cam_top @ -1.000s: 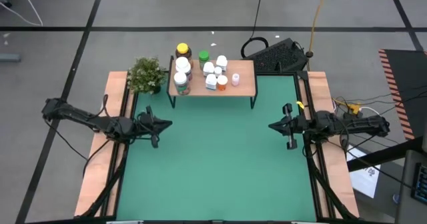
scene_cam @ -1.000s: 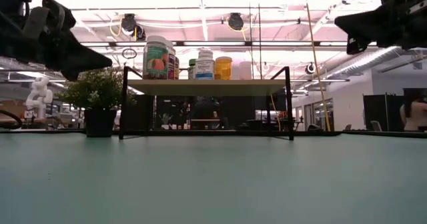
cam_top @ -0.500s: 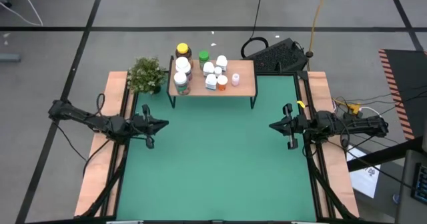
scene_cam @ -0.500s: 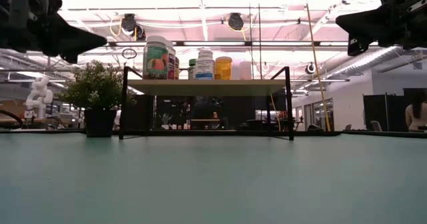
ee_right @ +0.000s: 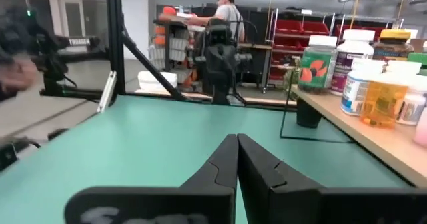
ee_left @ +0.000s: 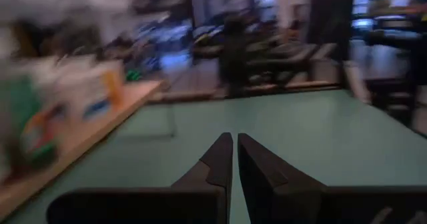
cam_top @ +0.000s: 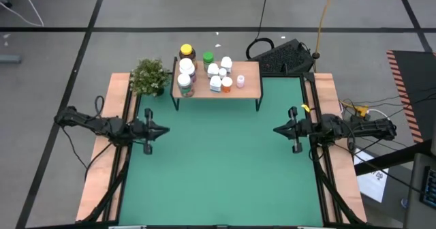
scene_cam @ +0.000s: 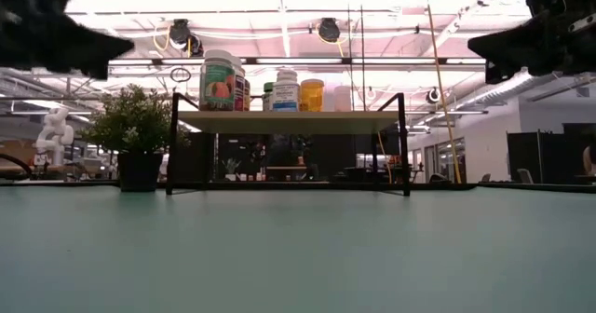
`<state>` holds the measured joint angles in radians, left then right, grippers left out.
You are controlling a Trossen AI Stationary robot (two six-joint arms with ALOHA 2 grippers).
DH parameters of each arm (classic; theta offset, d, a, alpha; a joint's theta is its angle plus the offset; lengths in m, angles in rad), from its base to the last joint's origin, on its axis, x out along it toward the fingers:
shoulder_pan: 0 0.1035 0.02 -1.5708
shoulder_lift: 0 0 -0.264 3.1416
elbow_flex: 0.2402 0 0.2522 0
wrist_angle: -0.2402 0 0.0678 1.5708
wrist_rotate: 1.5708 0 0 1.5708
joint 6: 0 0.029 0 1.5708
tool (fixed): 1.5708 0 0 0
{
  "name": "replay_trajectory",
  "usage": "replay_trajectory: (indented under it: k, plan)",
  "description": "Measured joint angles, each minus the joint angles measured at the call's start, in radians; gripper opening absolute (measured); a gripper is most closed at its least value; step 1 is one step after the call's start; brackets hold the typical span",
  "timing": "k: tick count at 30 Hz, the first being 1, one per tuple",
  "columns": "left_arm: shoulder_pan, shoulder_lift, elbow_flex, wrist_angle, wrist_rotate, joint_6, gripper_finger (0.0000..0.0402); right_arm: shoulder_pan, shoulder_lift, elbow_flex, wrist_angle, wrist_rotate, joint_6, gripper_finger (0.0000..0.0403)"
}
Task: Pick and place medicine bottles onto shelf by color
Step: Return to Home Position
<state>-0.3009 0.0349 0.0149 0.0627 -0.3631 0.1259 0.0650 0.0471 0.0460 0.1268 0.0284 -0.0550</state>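
Note:
Several medicine bottles (cam_top: 214, 73) stand on their bases, spread from the left end to past the middle of the shelf (cam_top: 249, 71), which stands at the table's far edge. They are white ones, amber ones, a yellow-capped one (cam_top: 186, 51) and a green-capped one (cam_top: 208, 56). The low view shows the bottles (scene_cam: 219, 80) upright on the wooden top (scene_cam: 289, 120). My left gripper (cam_top: 166, 130) is shut and hovers near the table's left edge, empty. My right gripper (cam_top: 274, 129) is shut and hovers near the right edge, empty. In the right wrist view the bottles (ee_right: 353, 67) stand to the right of the shut fingers (ee_right: 237, 141).
A small green potted plant (cam_top: 150, 75) stands left of the shelf. Wooden side strips (cam_top: 109, 154) border the green mat (cam_top: 218, 168). A dark keyboard (cam_top: 286, 55) lies off to the right of the table. A person (ee_right: 230, 11) is far back in the room.
My left gripper has drawn back toward the table's left edge and risen a little, staying shut. The bottles and the shelf have kept their places.

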Motion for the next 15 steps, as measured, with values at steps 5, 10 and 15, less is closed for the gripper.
replay_trajectory:
  k: [5,10,15]
  plan:
    - [0.05,-0.006,0.002,0.13,0.209,0.142,0.0026,0.0,0.0,0.0,0.034,0.002,-0.074,0.0]
    - [0.15,-0.004,0.0,0.009,0.232,0.061,0.0026,0.0,0.0,0.0,0.128,0.002,-0.168,0.0]
    - [0.215,0.006,0.001,-0.05,0.292,-0.018,0.0026,0.0,0.001,0.0,0.147,0.002,-0.202,0.0]
